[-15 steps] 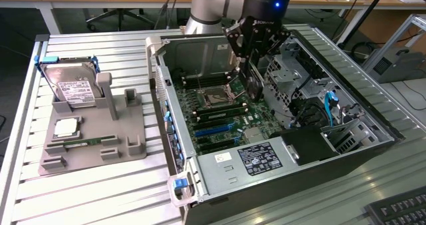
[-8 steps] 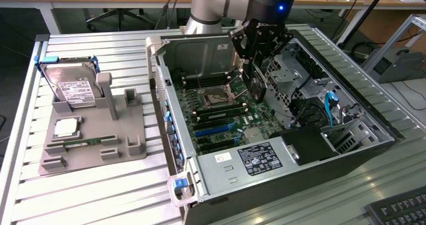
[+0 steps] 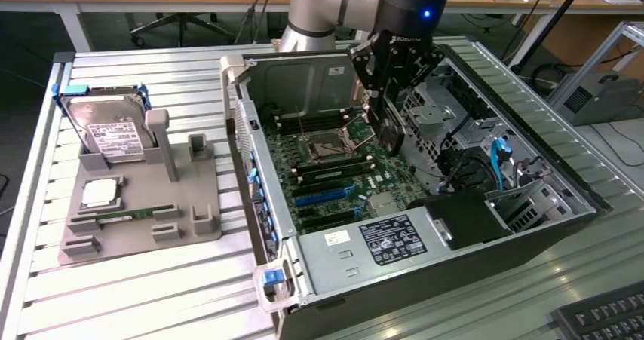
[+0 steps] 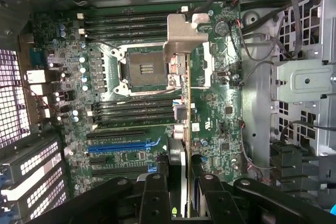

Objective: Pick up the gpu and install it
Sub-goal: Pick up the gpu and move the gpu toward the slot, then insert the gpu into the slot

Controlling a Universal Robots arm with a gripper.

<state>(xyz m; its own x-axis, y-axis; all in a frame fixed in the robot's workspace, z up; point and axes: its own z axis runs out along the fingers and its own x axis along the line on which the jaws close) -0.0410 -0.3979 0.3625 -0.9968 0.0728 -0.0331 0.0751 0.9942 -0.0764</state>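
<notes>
the gripper hangs inside the open computer case, above the motherboard, and its jaws are closed on the gpu - the card is held between them and points down toward the board, not touching it as far as one can see. in the exterior view the dark card hangs just beside the cpu socket, on the exterior view's right of it. in the wrist view the gripper holds the gpu edge-on, so it looks like a thin strip between the two black fingers, and its silvery metal bracket stands at the far end, over the area near the cpu socket and the memory slots. the card crosses above the motherboard, and a blue slot lies close beside its line, not under it. outside the case, on the exterior view's left, a gray holder rests on the ribbed table - it carries a hard drive standing tilted and a narrow green memory stick lying flat. the power supply with its black label sits at the near end of the case.
</notes>
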